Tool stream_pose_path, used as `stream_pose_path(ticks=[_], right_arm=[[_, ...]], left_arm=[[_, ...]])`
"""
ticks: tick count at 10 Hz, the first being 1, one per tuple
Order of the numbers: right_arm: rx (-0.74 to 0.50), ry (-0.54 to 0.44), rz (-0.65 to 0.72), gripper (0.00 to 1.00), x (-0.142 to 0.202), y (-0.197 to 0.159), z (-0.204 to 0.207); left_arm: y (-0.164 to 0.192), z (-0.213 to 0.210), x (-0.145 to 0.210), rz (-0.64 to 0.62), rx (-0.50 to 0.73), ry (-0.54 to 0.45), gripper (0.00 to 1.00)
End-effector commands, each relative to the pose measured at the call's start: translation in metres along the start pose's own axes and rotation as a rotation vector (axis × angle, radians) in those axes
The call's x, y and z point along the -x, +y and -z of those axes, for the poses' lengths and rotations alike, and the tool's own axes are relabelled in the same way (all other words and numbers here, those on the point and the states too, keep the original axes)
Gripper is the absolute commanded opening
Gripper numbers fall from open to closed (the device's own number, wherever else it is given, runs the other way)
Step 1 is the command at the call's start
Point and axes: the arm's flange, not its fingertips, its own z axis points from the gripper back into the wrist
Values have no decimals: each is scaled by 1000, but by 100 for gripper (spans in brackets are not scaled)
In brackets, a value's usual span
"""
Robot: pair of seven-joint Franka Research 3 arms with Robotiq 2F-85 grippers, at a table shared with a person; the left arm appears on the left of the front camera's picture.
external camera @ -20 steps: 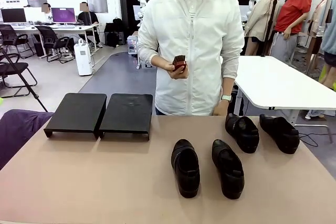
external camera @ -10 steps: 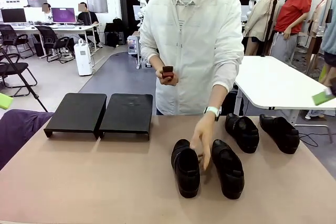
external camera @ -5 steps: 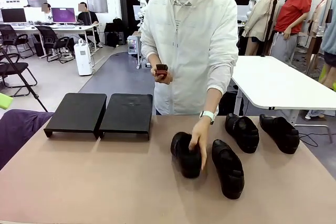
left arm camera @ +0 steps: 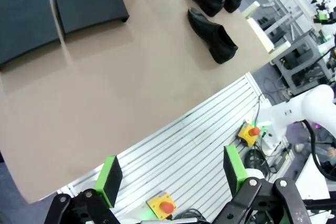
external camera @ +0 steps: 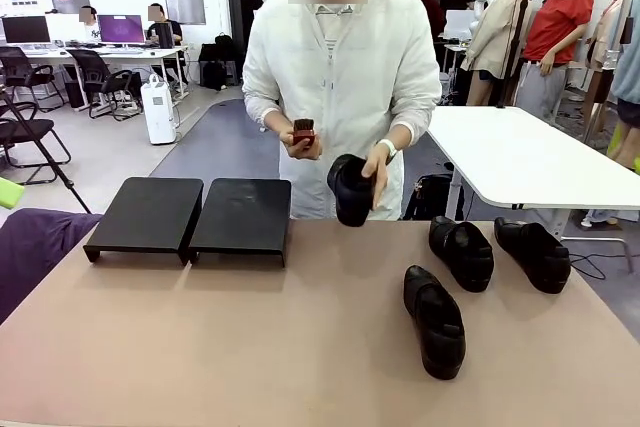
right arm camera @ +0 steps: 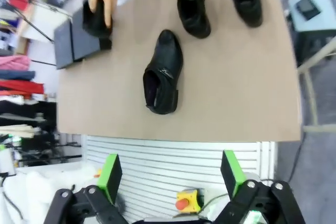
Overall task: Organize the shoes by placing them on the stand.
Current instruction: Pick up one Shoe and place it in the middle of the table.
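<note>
Left gripper (left arm camera: 171, 174): green pads spread wide, nothing between them, above the robot's edge of the table (external camera: 200, 347). Stand (external camera: 150, 209): two flat, matte-black rectangular platforms on short legs, side by side and almost touching, at the far left of the table; both tops are bare. Behind the table a person holds a small brown brush (external camera: 303, 131) in one hand (external camera: 298, 147) and, in the other hand (external camera: 378, 163), the held shoe (external camera: 350, 189), clear of the table and just right of the stand. Near shoe (external camera: 434, 320): a black, slightly glossy leather loafer, rounded at the ends, lying right of centre, long axis running roughly from the robot toward the person. Far shoes (external camera: 462, 250): two alike, side by side near the far right edge, well apart from the stand. Right gripper (right arm camera: 170, 174): likewise wide and empty, with the near shoe ahead of it. Every shoe lies right of the stand, so the coming move probably runs leftward. The right arm is the nearer to the shoes on the table, the left arm to the stand. A grasp across the near shoe's width, square to its long axis, would likely suit the smooth leather.
</note>
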Motion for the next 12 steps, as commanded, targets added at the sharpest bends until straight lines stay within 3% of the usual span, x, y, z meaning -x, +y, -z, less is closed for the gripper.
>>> stream_pose_path(ticks=[1,3,7,8,9,11,12], right_arm=[[120,159,-117,100,-80,28,61],[239,167,-211,100,-143,28,148],[317,169,-281,100,-229,15,261],[275,155,-289,100,-237,17,277],[312,174,-249,100,-207,14,260],[312,174,-249,100,-207,14,260],[316,177,-250,100,-225,9,277]], left_arm=[[2,-2,-1,13,21,2,100],[2,-2,-1,13,21,2,100],[2,-2,-1,13,21,2,100],[2,-2,-1,13,21,2,100],[2,-2,-1,13,21,2,100],[2,-2,-1,13,21,2,100],[2,-2,-1,13,21,2,100]])
